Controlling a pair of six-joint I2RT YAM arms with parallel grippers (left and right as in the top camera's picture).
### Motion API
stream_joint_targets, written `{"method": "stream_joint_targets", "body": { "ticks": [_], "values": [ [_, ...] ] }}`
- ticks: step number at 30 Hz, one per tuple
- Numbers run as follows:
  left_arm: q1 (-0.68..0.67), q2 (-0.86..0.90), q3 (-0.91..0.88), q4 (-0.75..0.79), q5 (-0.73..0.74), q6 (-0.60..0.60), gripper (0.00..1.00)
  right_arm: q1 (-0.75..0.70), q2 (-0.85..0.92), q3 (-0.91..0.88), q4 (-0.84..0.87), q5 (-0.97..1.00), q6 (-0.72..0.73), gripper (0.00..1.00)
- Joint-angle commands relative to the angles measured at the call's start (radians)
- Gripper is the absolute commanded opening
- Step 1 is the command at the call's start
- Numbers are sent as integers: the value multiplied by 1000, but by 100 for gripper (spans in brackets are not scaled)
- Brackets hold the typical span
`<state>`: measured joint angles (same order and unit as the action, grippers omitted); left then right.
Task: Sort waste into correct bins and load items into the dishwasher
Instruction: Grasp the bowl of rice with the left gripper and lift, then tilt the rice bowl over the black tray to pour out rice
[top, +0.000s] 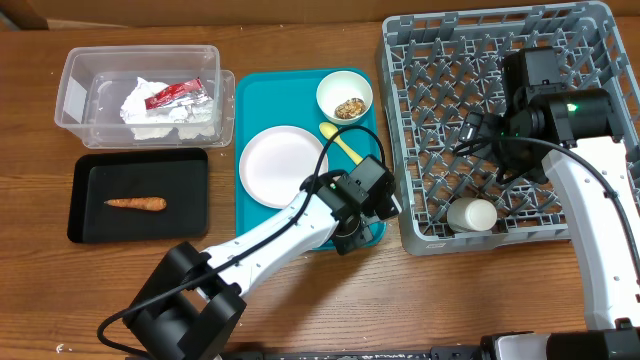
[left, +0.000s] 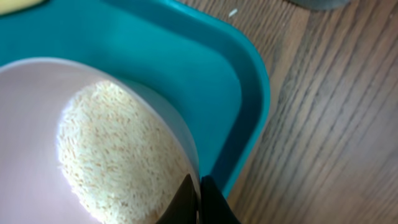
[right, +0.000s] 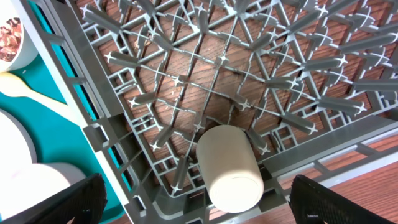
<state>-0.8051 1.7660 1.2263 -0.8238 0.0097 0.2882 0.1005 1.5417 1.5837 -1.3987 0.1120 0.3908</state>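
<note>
My left gripper (top: 351, 232) (left: 199, 200) is shut on the rim of a white bowl (left: 31, 118) holding loose white rice (left: 118, 149), at the teal tray's (top: 258, 95) near right corner. A white plate (top: 280, 165), a bowl of brown scraps (top: 345, 97) and a yellow spoon (top: 340, 142) sit on that tray. My right gripper (top: 487, 140) (right: 196, 190) is open wide above the grey dish rack (top: 440, 80), over a white cup (top: 472, 215) (right: 227, 168) lying on its side. The clear tub (top: 75, 95) holds the napkin (top: 140, 100) and red wrapper (top: 178, 95). The carrot (top: 135, 203) lies in the black tray (top: 85, 175).
The rack (right: 217, 62) fills the right side of the table and holds only the cup near its front edge. Bare wood lies in front of the trays. The teal tray's rim (left: 249, 93) stands right beside the held bowl.
</note>
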Motion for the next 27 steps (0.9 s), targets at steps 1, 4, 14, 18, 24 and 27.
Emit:
{"method": "stream_joint_targets", "body": {
  "ticks": [1, 4, 14, 18, 24, 27],
  "values": [
    [3, 5, 142, -84, -14, -138, 4, 1, -13, 19, 5, 12, -6, 97],
    [12, 5, 261, -184, -13, -233, 4, 1, -13, 19, 5, 11, -6, 96],
    [262, -19, 543, -515, -16, -486, 4, 1, -13, 19, 4, 11, -6, 97],
    [443, -61, 542, -587, 18, -501, 4, 1, -13, 19, 5, 11, -6, 97],
    [713, -140, 476, -605, 130, -452, 4, 1, -13, 19, 5, 11, -5, 97],
    [820, -176, 376, -563, 207, -403, 4, 1, -13, 19, 5, 11, -5, 97]
  ]
}}
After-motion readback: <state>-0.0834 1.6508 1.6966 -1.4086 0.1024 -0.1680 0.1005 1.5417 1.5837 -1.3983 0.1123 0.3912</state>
